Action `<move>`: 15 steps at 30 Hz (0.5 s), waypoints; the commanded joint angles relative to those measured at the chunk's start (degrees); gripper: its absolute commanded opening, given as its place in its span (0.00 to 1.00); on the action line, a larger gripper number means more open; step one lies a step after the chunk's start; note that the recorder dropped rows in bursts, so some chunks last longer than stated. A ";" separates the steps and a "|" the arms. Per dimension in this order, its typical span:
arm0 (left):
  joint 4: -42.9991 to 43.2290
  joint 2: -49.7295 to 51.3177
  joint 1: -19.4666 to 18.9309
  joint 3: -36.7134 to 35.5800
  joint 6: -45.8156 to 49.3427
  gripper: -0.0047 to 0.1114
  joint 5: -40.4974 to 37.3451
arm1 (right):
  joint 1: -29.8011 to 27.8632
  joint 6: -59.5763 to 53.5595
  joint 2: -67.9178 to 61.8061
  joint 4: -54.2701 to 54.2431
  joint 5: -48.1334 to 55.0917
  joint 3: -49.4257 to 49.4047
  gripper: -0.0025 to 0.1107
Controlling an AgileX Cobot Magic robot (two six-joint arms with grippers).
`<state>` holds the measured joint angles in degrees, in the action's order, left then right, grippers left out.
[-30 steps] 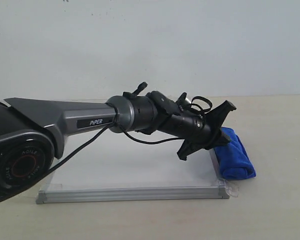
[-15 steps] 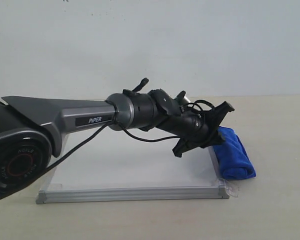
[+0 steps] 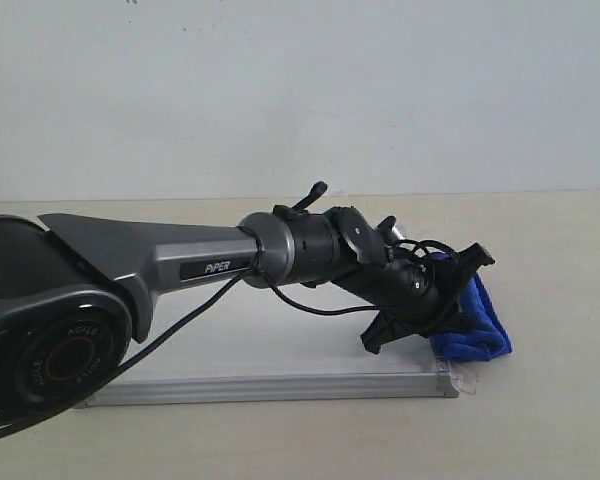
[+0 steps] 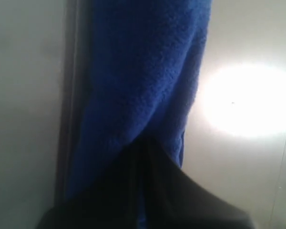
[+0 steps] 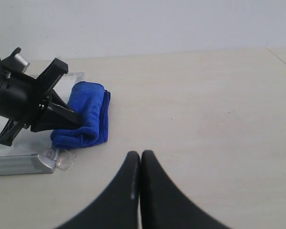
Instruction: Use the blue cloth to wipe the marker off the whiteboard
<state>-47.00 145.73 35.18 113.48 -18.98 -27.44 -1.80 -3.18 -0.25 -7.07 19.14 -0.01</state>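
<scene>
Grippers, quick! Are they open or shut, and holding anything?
Left gripper: at the blue cloth; closed; whether it holds the cloth cannot be told.
Right gripper: closed, fingers together, holding nothing.

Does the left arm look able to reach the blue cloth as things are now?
Probably yes. The left gripper is right at the cloth, which lies by the whiteboard's edge, and nothing stands between them. Whether it grips the cloth cannot be told.

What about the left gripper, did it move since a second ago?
Yes. In the exterior view the left gripper went down and right, nearer the front right corner of the whiteboard and the blue cloth.
</scene>
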 commanded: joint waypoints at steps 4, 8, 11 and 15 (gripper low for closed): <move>-2.78 -2.93 0.01 -0.08 8.24 0.07 0.30 | -0.30 -0.10 0.25 0.14 -0.23 0.01 0.02; -4.10 -9.36 0.16 -0.08 19.86 0.07 -0.55 | -0.30 0.06 0.25 0.14 -0.23 0.01 0.02; -3.95 -14.33 2.17 -0.08 36.89 0.07 -2.24 | -0.30 0.06 0.25 0.14 -0.23 0.01 0.02; 3.00 -18.35 2.84 -0.43 39.27 0.07 -8.59 | -0.30 0.06 0.25 0.14 -0.23 0.01 0.02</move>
<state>-47.96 129.37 37.83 113.51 18.49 -32.52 -1.80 -3.03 -0.25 -7.07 19.14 -0.01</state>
